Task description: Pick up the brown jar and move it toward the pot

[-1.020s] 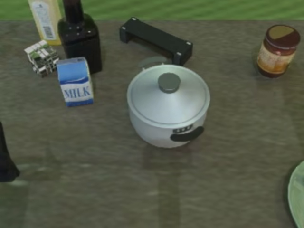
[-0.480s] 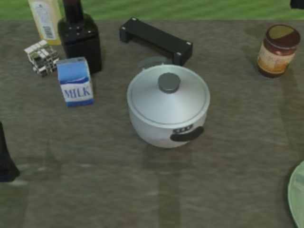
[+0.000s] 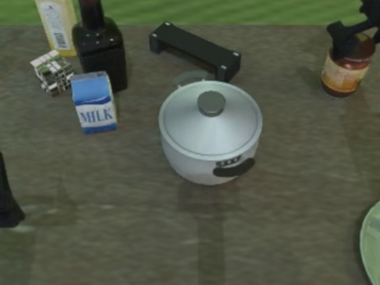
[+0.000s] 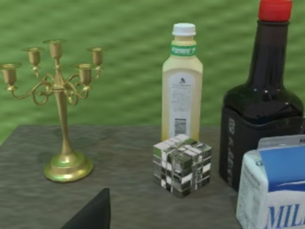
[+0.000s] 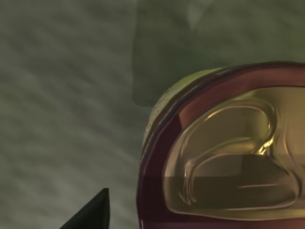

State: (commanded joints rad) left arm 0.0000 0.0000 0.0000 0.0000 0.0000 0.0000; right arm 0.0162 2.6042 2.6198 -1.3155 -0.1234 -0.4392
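Note:
The brown jar [image 3: 339, 74], with an orange-tan label, stands at the table's far right, well apart from the pot [image 3: 209, 127] in the middle. My right gripper [image 3: 351, 29] hangs just above the jar and covers most of the lid in the top view. In the right wrist view the red-brown lid [image 5: 224, 157] is very close, and one dark fingertip [image 5: 95, 214] stands off to its side, clear of it. The gripper is open and holds nothing. My left gripper [image 3: 6, 205] is parked at the left edge, open and empty.
A milk carton [image 3: 94, 102], a mirrored cube [image 3: 52, 71], a tall black bottle [image 3: 101, 47] and a yellow bottle [image 3: 56, 24] crowd the back left. A black bar [image 3: 195, 50] lies behind the pot. A green plate [image 3: 373, 243] shows at the right edge. A brass candelabrum [image 4: 59, 109] stands farther left.
My right gripper came in from the top-right corner and now hangs over the jar's lid. The jar, the pot and the left arm have not moved.

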